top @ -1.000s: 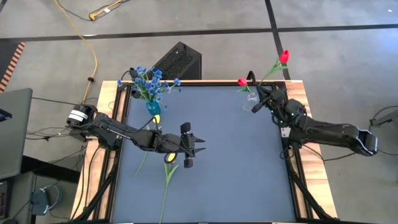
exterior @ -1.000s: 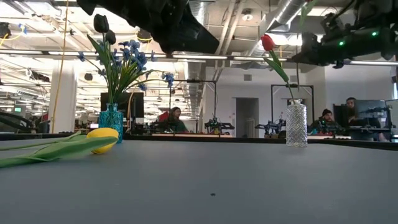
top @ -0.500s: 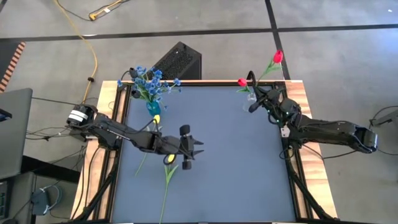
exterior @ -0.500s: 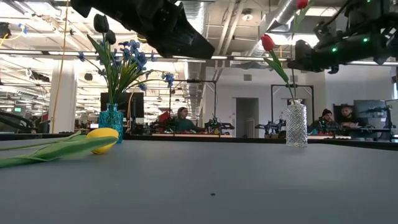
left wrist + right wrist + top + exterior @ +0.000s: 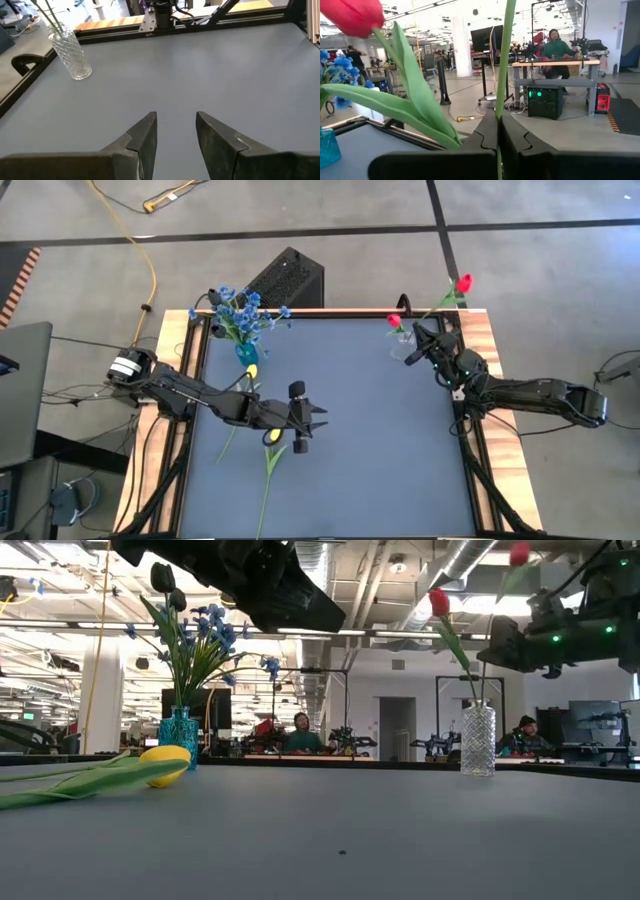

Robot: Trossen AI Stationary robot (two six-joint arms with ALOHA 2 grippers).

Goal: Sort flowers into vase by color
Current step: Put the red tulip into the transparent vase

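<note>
Inspecting from above: finds the right gripper (image 5: 418, 346) shut on the stem of a red tulip (image 5: 463, 282), its stem inside the clear vase (image 5: 402, 342) at the table's far right corner, blossom leaning out past the table edge. Notes a second red tulip (image 5: 394, 321) already standing in that vase. Finds the left gripper (image 5: 308, 420) hovering mid-table, near a yellow tulip (image 5: 272, 436) lying on the dark mat (image 5: 380, 440). Records another yellow tulip (image 5: 252, 370) lying just beside the blue vase (image 5: 246, 353) holding the blue flowers (image 5: 240, 310).

Checking at table level: places the held blossom above and to the side of the clear vase's mouth. Cannot make out the lower end of the stem.

Checking the left wrist view: shows fingers parted, nothing between them, bare mat beyond.

Checking the right wrist view: shows the green stem pinched between closed fingers. Cannot tell which stem the red blossom at the edge belongs to.

Judging the risks:
- Missing the narrow mouth on the way down, through a thin stem swivelling in the pinch.
- Catching the rim and tipping a light vase standing close to the table edge.
- Snagging leaves on the seated tulip and dragging it out.
- Releasing too high and dropping the flower off the table.
</note>
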